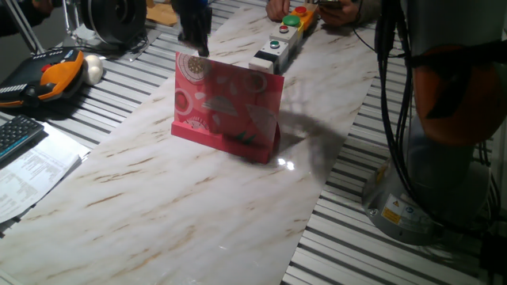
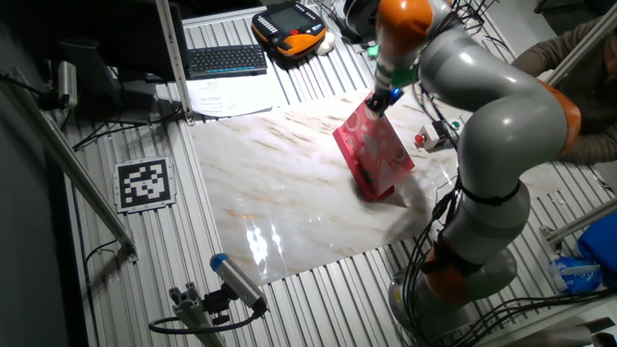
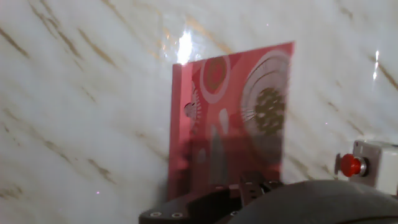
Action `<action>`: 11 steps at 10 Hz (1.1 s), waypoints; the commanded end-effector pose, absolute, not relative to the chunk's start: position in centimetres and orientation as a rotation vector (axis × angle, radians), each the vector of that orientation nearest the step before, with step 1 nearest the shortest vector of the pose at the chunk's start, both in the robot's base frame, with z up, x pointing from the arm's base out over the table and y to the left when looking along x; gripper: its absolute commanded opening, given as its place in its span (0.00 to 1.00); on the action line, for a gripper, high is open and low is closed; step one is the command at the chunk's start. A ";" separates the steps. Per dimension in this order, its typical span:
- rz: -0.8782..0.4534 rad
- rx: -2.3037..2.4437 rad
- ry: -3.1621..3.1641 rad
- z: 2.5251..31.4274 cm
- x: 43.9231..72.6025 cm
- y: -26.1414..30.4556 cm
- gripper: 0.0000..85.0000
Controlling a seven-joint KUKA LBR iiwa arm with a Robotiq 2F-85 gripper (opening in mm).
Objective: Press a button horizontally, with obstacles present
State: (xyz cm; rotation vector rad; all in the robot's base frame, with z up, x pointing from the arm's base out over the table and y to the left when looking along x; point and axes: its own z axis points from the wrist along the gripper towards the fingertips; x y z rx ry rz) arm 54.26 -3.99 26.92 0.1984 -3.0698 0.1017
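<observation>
The upright pink-red card board (image 1: 227, 104) with flower and umbrella drawings stands on its base lip in the middle of the marble table. It also shows in the other fixed view (image 2: 378, 152) and covers the middle of the hand view (image 3: 239, 115). My gripper (image 1: 195, 38) hovers just above the board's top far-left corner, pointing down; it shows in the other fixed view (image 2: 379, 100). Its fingertips are not clearly seen. A red button (image 3: 349, 164) sticks out sideways from a white box (image 3: 377, 158), beyond the board. The same button shows in the other fixed view (image 2: 420, 140).
A long button box (image 1: 283, 41) with green and red top buttons lies behind the board. An orange teach pendant (image 1: 55, 73), a keyboard (image 1: 17, 134) and papers (image 1: 32, 170) lie at the left. The robot base (image 1: 428, 190) stands at the right.
</observation>
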 end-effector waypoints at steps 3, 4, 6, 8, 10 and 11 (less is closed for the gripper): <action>0.153 0.228 -3.075 27.2 53.6 -9.2 0.00; 0.167 0.242 -3.086 26.5 53.3 -9.7 0.00; 0.160 0.279 -3.103 24.8 53.5 -10.4 0.00; 0.138 0.297 -3.124 24.8 53.5 -10.4 0.00; 0.138 0.307 -3.139 24.8 53.5 -10.4 0.00; 0.123 0.306 -3.136 24.8 53.5 -10.4 0.00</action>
